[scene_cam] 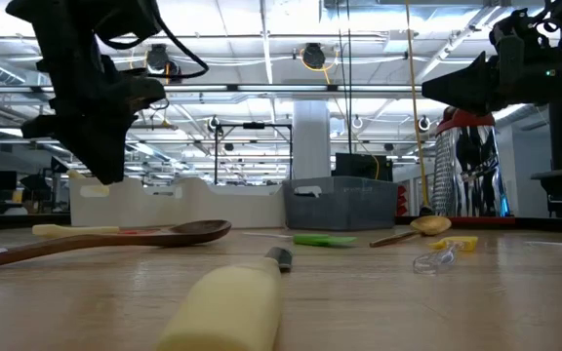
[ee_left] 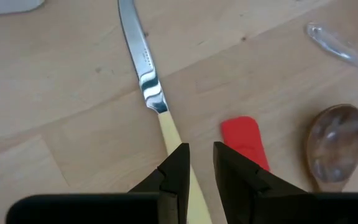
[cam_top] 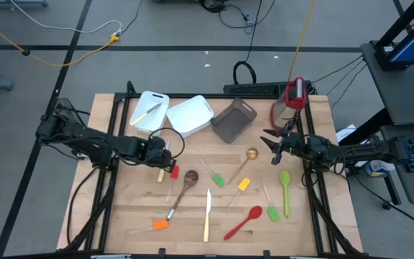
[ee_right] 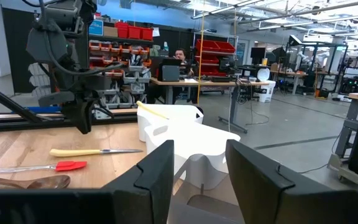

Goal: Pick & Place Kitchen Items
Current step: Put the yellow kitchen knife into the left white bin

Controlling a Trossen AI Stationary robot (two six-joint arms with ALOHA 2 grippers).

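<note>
I am looking down on three bins at the far side of the wooden table point(cam_top: 121, 216): a white rectangular bin point(cam_top: 149, 111) holding one pale-handled knife point(cam_top: 146, 113) lying slantwise, a second white bin point(cam_top: 190, 115) beside it showing nothing inside, and a grey bin point(cam_top: 233, 120) whose dark floor I cannot read. My left gripper point(cam_top: 165, 152) is hovering over a second pale-handled knife point(ee_left: 149, 93) on the table, its dark fingers slightly apart above the cream handle, holding nothing. A small red spatula point(ee_left: 246, 142) and a glossy brown wooden spoon point(ee_left: 336, 144) are lying just beside it. My right gripper point(cam_top: 272, 145) is hanging near the gold spoon point(cam_top: 251, 154), fingers partly open. The remaining utensils are lying scattered across the bare boards.
</note>
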